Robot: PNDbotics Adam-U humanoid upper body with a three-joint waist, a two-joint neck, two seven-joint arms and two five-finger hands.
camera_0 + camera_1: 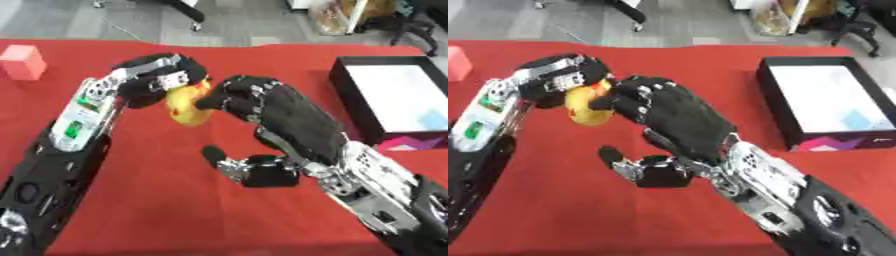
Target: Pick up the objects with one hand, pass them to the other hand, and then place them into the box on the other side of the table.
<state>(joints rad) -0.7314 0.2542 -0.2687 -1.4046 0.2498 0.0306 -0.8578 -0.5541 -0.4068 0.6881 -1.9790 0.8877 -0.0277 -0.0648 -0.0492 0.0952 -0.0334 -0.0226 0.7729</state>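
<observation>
Handover step in progress — left hand [162, 75], fingers curled round yellow object [188, 105], holds it above table [157, 200] at upper centre of frame. Right hand [262, 107] meets it from right, fingers bent toward object, thumb spread low; whether they grip yet, cannot tell.

Next move, by judgement: right fingers close round object before left lets go, then carry to box [350, 85] at right edge.

Object rounded, smooth, yellow with orange patch. Table covered in red cloth. Box black-walled, pale inside. Pink block [24, 61] upper left.
</observation>
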